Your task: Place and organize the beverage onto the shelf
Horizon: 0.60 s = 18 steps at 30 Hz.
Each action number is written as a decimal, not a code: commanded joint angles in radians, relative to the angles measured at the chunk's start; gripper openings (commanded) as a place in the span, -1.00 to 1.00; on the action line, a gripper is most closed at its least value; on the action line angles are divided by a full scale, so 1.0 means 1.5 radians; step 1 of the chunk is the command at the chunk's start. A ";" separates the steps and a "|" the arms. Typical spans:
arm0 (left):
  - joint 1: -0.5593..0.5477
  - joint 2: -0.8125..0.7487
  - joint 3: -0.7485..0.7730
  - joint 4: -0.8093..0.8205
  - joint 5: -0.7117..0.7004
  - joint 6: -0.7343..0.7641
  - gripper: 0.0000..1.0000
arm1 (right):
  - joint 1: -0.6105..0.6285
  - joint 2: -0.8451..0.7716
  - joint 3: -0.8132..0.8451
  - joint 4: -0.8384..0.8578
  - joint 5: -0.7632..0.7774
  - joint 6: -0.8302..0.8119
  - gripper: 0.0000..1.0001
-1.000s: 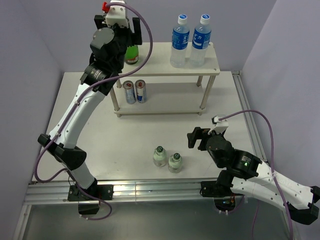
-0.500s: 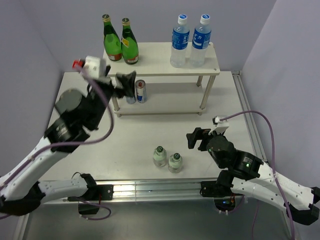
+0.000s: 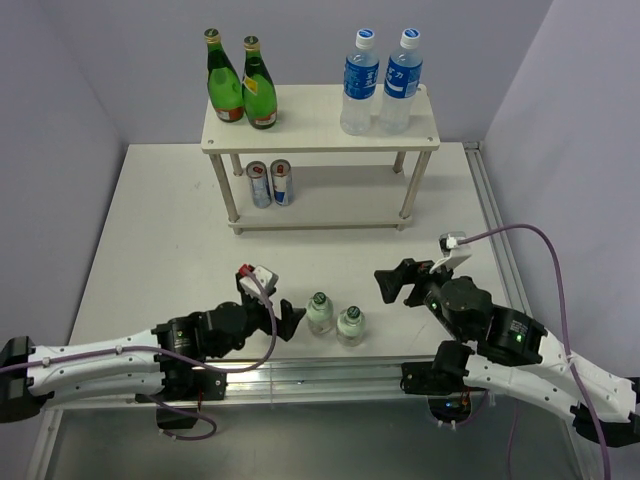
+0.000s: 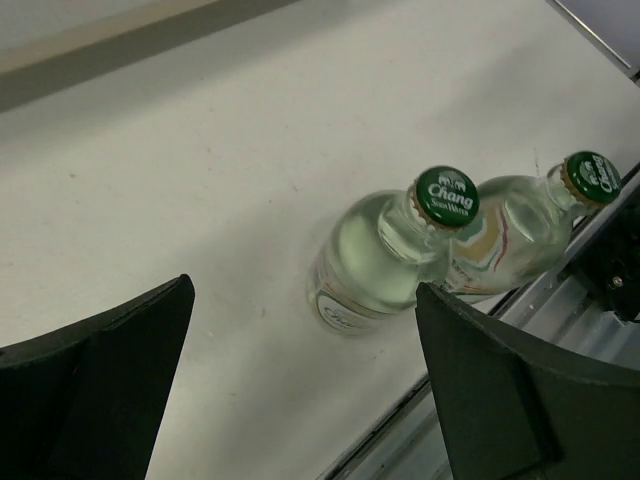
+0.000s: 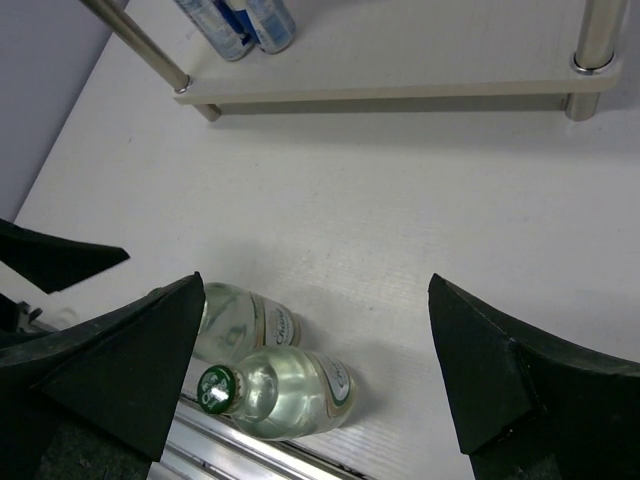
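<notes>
The shelf (image 3: 312,128) stands at the back with two green bottles (image 3: 243,97) and two blue-labelled water bottles (image 3: 381,85) on its top board and two cans (image 3: 270,184) on the lower tier. Two small clear bottles with green caps stand side by side near the table's front edge, one (image 3: 320,313) on the left and one (image 3: 350,325) on the right. My left gripper (image 3: 291,322) lies low just left of them, open and empty; its wrist view shows the nearer bottle (image 4: 375,262) ahead of the jaws. My right gripper (image 3: 395,282) hovers to their right, open and empty.
The metal rail (image 3: 300,378) runs along the front edge just in front of the small bottles. A shelf leg (image 5: 590,40) and the lower board (image 5: 420,60) show in the right wrist view, with the cans (image 5: 238,20) at its far left.
My left arm has swung down from the shelf top, where two green bottles stand, to the table beside the small bottles. The right gripper has barely shifted.
</notes>
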 commanded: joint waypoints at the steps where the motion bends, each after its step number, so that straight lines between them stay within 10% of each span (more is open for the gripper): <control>1: -0.048 -0.013 -0.024 0.152 -0.061 -0.060 0.99 | 0.024 0.018 0.048 -0.028 0.047 0.018 1.00; 18: -0.106 0.157 -0.008 0.327 -0.133 0.004 0.99 | 0.034 0.023 0.042 -0.051 0.086 0.029 1.00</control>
